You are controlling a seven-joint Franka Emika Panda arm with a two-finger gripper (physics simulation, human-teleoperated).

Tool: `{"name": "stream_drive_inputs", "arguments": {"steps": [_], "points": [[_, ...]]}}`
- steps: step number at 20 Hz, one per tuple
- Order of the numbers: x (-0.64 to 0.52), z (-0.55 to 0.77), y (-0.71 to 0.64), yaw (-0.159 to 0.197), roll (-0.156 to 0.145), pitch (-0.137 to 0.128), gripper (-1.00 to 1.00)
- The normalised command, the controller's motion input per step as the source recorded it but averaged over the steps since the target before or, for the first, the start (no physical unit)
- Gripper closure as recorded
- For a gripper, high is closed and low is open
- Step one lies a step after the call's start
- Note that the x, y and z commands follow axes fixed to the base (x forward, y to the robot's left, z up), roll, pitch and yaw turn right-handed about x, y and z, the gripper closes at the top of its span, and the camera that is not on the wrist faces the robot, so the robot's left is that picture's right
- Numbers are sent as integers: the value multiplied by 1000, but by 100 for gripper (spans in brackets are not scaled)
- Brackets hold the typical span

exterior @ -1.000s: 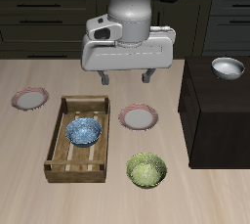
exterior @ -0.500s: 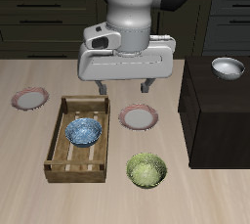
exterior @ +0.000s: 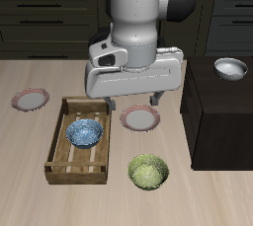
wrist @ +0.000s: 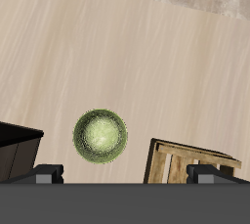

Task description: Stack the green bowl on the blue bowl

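Observation:
The green bowl (exterior: 148, 172) sits upright on the table near the front edge; it also shows in the wrist view (wrist: 101, 136). The blue bowl (exterior: 85, 132) lies inside a wooden tray (exterior: 56, 143) beside it. My gripper (exterior: 134, 100) hangs open and empty above the table, farther back than the green bowl and over a pink-rimmed plate (exterior: 141, 119). In the wrist view my gripper (wrist: 125, 174) shows both fingertips (wrist: 44, 174) wide apart, with nothing between them. The blue bowl is out of the wrist view.
A dark cabinet block (exterior: 222, 112) stands beside the green bowl, with a plain white-grey bowl (exterior: 230, 68) on top. A second pink-rimmed plate (exterior: 31, 99) lies beside the tray. The tray's corner (wrist: 190, 159) shows in the wrist view.
My gripper has come down and forward toward the table's front, now lower over the pink-rimmed plate. The bowls have not moved.

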Motion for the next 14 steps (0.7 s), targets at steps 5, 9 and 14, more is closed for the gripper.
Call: {"name": "stream_drive_inputs", "arguments": {"steps": [5, 9, 14], "points": [[145, -277, -1, -23, -19, 34, -100], [70, -142, -12, -3, -16, 24, -100], [90, -291, -26, -6, -1, 41, -100]]}}
